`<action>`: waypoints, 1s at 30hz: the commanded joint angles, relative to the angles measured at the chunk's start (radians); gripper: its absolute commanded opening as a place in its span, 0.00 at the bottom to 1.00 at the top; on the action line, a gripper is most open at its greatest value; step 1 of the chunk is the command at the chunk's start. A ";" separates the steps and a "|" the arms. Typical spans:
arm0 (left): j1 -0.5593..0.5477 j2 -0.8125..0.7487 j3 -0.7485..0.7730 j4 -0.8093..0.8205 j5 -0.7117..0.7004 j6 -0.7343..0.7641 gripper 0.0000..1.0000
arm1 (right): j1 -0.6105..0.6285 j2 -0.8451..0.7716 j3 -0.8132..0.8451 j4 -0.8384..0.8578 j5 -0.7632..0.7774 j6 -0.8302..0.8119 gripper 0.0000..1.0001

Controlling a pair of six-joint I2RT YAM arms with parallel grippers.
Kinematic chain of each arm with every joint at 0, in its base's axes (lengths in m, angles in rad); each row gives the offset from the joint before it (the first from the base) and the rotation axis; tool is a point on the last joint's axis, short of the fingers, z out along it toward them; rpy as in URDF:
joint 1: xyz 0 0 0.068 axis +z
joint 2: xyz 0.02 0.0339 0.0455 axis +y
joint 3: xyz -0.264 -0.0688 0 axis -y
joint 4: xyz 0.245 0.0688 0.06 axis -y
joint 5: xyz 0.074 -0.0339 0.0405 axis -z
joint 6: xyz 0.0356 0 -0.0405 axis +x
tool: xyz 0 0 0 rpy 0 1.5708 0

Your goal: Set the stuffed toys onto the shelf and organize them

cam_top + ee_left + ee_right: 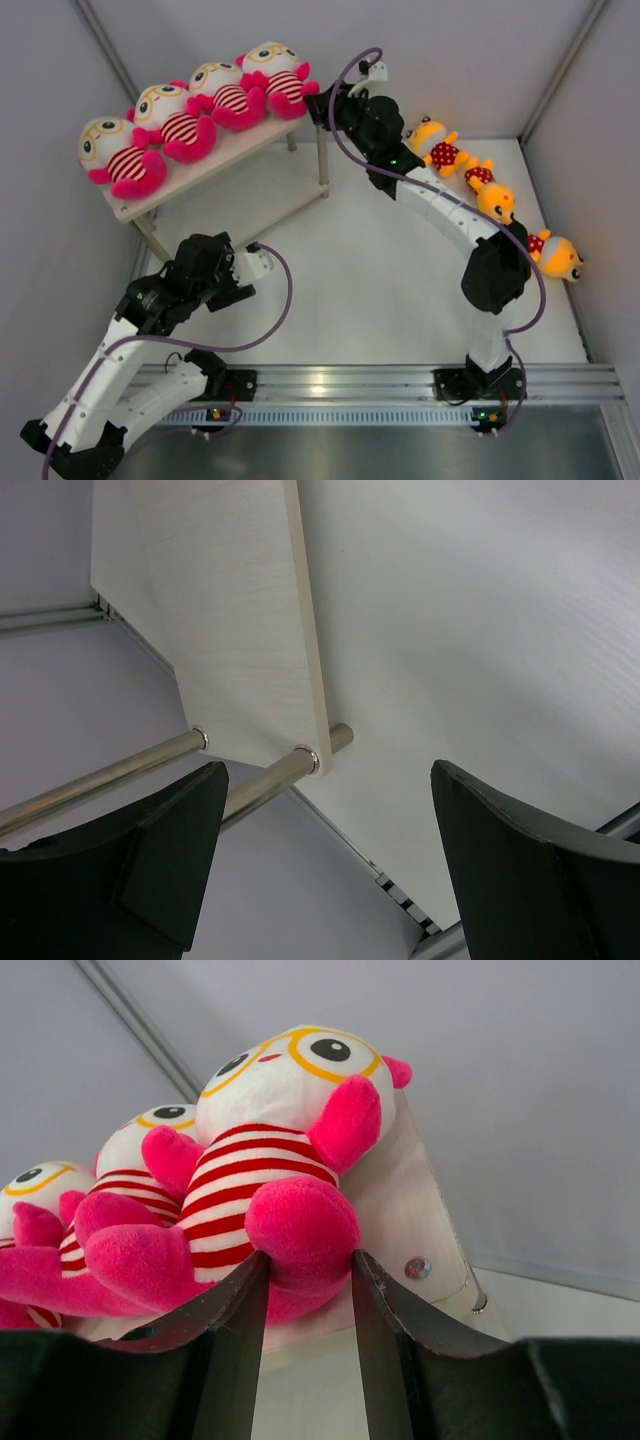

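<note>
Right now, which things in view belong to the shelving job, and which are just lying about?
Job: shelf; four striped toys on its top board; three yellow toys on the table; right gripper part open around the rightmost striped toy's leg.
Not the job: purple cables; metal rail.

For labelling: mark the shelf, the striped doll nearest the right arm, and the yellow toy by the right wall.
shelf [240, 600]: left wrist view, flat face of a board.
striped doll [290, 1070]: right wrist view, its face.
yellow toy [563, 258]: top view, its head.
</note>
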 commanded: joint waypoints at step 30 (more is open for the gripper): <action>0.004 0.000 0.019 0.019 -0.005 0.013 0.88 | -0.108 0.159 0.282 -0.060 -0.302 -0.018 0.79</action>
